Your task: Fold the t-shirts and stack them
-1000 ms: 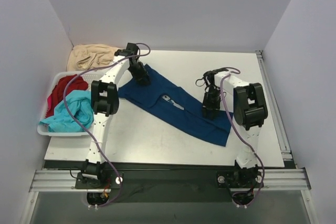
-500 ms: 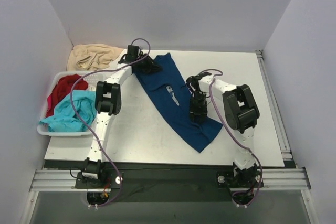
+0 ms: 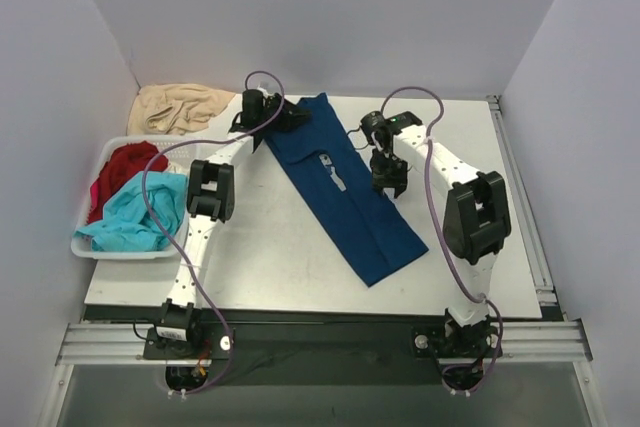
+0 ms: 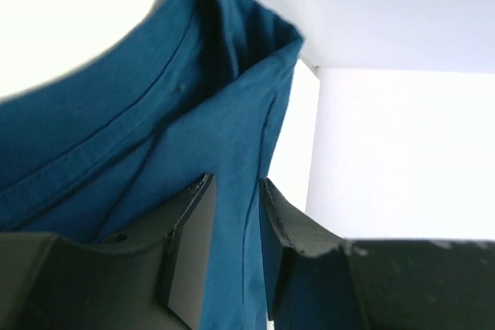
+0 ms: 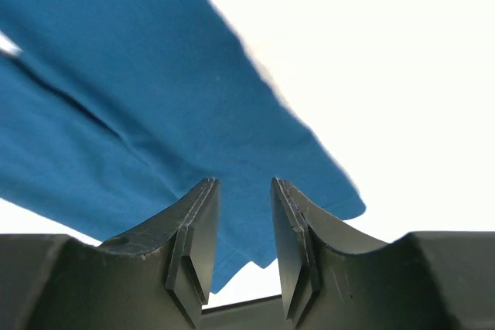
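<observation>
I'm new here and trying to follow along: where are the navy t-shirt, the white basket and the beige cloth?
navy t-shirt [image 3: 360,222]: overhead view, on its lower half.
white basket [image 3: 120,254]: overhead view, on its near wall.
beige cloth [image 3: 180,107]: overhead view, on its middle.

The near-left stretch of the table [image 3: 250,257] lies bare, between the basket [image 3: 120,252] at the left edge and the blue shirt [image 3: 350,207] slanting from far middle toward near right. The far right corner is open too. The left arm [image 3: 205,192] bars the way beside the basket, the right arm [image 3: 470,217] stands near the right edge, and a beige cloth [image 3: 180,107] fills the far left corner.
</observation>
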You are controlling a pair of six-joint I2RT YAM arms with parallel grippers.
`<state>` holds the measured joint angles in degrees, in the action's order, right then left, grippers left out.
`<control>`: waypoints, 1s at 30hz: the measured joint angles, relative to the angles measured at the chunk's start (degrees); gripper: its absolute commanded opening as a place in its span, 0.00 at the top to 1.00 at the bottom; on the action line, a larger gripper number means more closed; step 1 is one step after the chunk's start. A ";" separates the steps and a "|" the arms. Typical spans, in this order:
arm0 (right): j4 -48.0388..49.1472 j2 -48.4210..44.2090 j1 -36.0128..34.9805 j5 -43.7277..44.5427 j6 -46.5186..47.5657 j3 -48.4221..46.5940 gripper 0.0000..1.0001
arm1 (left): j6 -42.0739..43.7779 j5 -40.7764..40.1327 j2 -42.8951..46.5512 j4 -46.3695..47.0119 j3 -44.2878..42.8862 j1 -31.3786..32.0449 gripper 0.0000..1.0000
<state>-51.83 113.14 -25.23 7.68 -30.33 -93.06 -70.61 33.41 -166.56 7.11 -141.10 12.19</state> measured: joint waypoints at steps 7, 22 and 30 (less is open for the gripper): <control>0.39 -2.03 0.02 1.97 4.42 -4.39 0.66 | -1.09 -0.13 -0.17 7.17 0.02 -0.33 0.59; 13.18 -2.69 -3.63 -7.54 17.44 10.21 0.20 | 29.18 -16.11 30.60 -29.35 12.39 -1.16 0.61; 17.81 -2.64 -4.04 -12.07 20.96 11.28 0.21 | 36.41 -22.05 38.84 -35.71 17.05 -1.44 0.62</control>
<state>-34.02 110.50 -29.28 -4.38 -9.37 -81.78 -34.20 11.35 -127.72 -28.60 -124.05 10.74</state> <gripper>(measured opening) 0.796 0.386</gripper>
